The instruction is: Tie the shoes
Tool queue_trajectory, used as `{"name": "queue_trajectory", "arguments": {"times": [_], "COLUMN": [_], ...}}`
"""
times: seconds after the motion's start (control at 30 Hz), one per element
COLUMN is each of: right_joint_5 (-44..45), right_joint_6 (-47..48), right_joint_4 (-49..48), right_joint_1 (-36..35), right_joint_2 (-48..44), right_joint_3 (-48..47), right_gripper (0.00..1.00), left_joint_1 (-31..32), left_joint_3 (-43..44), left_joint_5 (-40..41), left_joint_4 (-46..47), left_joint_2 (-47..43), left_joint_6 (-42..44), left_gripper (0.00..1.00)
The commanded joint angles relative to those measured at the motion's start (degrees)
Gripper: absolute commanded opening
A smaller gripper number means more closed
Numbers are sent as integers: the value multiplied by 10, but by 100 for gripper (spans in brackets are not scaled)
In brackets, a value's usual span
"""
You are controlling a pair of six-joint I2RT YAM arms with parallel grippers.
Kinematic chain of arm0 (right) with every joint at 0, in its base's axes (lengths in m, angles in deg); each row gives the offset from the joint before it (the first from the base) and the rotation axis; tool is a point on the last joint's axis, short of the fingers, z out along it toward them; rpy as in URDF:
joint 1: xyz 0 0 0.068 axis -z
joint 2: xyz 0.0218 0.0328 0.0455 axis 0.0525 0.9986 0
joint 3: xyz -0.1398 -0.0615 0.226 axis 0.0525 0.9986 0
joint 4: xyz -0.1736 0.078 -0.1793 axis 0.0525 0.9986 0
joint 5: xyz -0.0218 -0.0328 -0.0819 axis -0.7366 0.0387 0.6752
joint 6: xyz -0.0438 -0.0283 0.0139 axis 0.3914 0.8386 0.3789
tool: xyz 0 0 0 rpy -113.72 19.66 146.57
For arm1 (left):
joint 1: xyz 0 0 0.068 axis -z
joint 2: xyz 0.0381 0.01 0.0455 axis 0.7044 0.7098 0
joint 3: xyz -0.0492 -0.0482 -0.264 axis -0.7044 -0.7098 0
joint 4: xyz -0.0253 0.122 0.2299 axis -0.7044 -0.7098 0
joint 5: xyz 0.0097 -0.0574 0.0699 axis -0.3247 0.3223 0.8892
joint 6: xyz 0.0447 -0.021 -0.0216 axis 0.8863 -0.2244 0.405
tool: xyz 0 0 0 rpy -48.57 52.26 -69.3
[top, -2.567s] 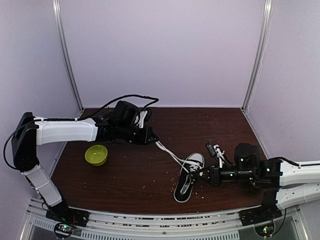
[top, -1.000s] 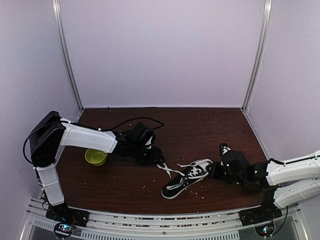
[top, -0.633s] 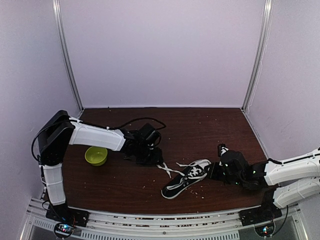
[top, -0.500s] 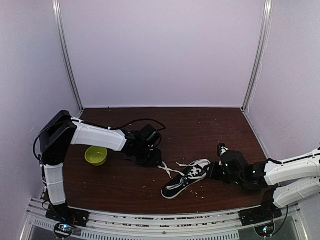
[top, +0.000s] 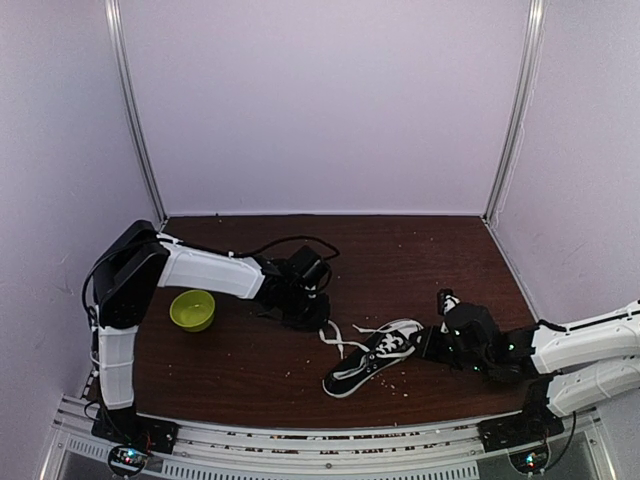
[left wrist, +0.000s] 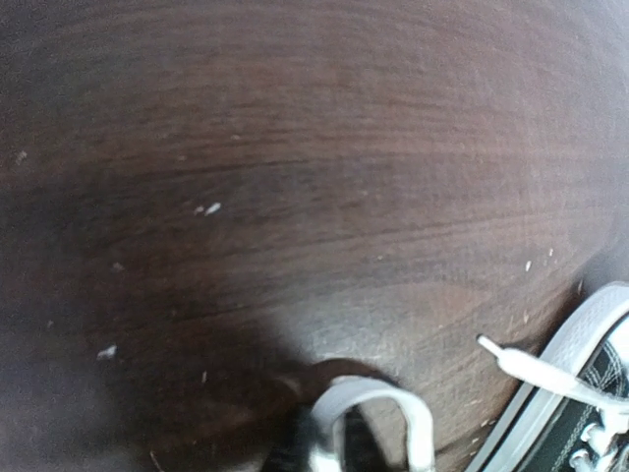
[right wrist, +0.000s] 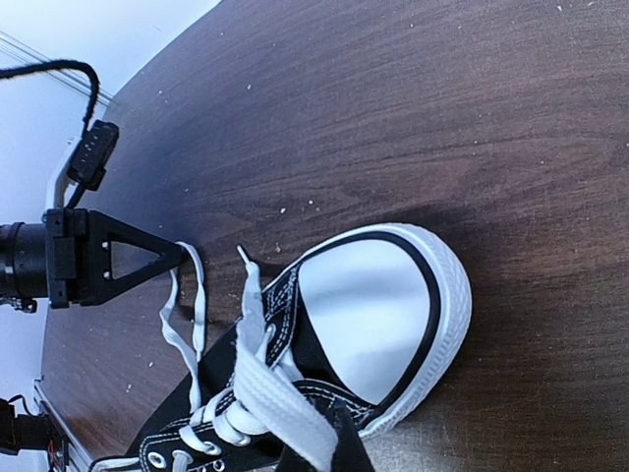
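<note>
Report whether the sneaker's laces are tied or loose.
Loose. The white laces trail off the sneaker across the table with no knot or bow, and one free tip lies on the wood.

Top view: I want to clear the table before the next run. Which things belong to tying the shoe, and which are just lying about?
Part of the job:
black sneaker
white laces
left gripper
right gripper

Just lying about:
green bowl
scattered pale crumbs
</note>
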Motion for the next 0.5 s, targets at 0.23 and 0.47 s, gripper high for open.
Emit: {"name": "queue_trajectory", "arguments": {"times": [0.23, 0.47], "right_joint_5": [-8, -10], "right_joint_6": [29, 84], "right_joint_4": [24, 53], "right_joint_1": [2, 2], "right_joint_2": [-67, -107], "right_joint_3": [-1, -64], "right_gripper": [0, 0], "left_joint_1": [-11, -5], "left_joint_3": [-30, -22], "left_joint_5": [-50, -194], "left_joint_4": [94, 202], "left_joint_2": [-31, -120], "left_joint_6": [60, 182], "left_gripper": [0, 0]}}
